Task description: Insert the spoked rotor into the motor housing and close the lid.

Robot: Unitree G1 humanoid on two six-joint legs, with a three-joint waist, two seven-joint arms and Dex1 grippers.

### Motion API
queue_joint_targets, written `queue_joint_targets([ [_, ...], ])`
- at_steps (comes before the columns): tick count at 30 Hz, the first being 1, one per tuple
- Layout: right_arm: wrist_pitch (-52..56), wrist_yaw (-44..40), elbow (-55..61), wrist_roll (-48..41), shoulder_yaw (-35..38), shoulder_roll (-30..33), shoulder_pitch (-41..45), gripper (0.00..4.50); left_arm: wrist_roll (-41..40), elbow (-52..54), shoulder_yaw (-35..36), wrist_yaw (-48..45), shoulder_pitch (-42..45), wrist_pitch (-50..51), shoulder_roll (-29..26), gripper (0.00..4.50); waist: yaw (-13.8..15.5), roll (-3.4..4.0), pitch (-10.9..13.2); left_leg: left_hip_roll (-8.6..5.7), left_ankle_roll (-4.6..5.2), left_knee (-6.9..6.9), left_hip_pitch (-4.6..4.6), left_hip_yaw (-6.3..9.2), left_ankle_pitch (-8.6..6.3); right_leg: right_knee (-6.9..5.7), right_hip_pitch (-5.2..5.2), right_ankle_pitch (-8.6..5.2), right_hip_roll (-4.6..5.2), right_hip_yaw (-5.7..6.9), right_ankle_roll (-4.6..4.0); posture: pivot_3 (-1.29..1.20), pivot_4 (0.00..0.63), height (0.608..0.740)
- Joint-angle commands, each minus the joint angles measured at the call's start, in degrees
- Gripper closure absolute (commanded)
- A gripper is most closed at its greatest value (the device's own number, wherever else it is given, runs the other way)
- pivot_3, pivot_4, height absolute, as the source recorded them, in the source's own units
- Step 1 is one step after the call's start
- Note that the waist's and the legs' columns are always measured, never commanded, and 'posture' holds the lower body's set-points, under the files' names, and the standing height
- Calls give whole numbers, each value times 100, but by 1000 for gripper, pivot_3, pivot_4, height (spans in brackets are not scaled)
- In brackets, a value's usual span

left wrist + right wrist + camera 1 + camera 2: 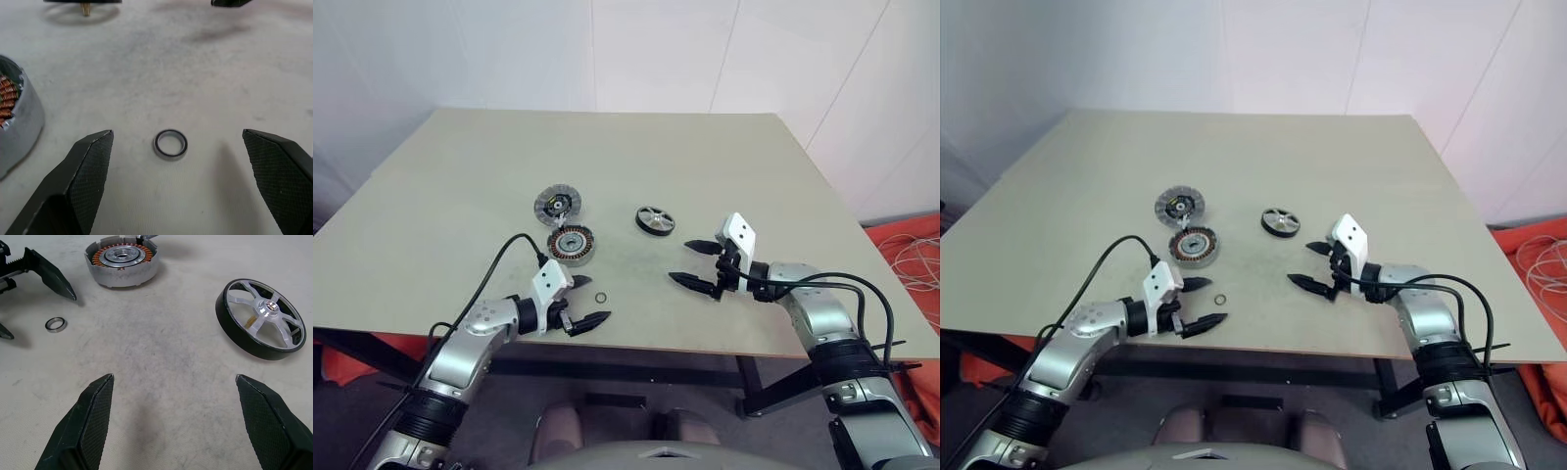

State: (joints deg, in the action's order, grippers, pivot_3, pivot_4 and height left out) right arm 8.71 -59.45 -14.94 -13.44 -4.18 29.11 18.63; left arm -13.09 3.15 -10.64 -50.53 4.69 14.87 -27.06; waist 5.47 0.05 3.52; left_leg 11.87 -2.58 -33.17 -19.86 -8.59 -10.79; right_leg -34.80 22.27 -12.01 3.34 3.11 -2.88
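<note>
With the spoked rotor (260,319) lying apart on the bench (460,176) beside the motor housing (570,244), the empty, wide-open right gripper (697,266) should straddle its black rim squarely, while the wide left gripper (590,301) stays clear.

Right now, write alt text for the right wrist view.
The open right gripper hovers over the table, empty. Beyond it lie the spoked rotor, the motor housing and a small ring beside the left gripper.
</note>
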Motion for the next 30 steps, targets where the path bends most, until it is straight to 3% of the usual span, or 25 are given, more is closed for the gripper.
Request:
queue_joint_targets([
  [1, -99, 10, 164, -84, 109, 9, 57, 0, 229, -102, -93, -2, 164, -89, -102, 10, 1, 1, -1, 0, 0, 0, 0, 0, 0, 0, 0, 0, 0, 0, 0, 0, 0, 740],
  [2, -101, 16, 165, -84, 109, 5, 60, 0, 320, -159, -149, -33, 182, -167, -141, 10, 1, 2, -1, 0, 0, 0, 0, 0, 0, 0, 0, 0, 0, 0, 0, 0, 0, 740],
  [5, -105, 24, 168, -85, 109, -1, 58, 0, 448, -279, -218, -35, 238, -234, -164, 576, 1, 9, -6, -1, 0, 0, 2, 0, 0, 0, -3, 0, 0, 0, 0, 0, 0, 740],
  [17, -93, 52, 194, -100, 120, -3, 35, 0, 352, -528, -219, -15, 438, 51, 138, 4479, 12, 31, -20, -4, 3, -1, 8, 0, -2, 3, -13, -1, 4, 0, 2, 0, 0, 740],
  [30, -82, 20, 182, -97, 96, 13, 42, 0, -82, 102, 218, -35, 164, 455, -127, 4479, -3, 38, -24, -2, 8, 0, 6, -1, -5, 5, -7, -1, 3, 0, 2, 0, 0, 740],
])
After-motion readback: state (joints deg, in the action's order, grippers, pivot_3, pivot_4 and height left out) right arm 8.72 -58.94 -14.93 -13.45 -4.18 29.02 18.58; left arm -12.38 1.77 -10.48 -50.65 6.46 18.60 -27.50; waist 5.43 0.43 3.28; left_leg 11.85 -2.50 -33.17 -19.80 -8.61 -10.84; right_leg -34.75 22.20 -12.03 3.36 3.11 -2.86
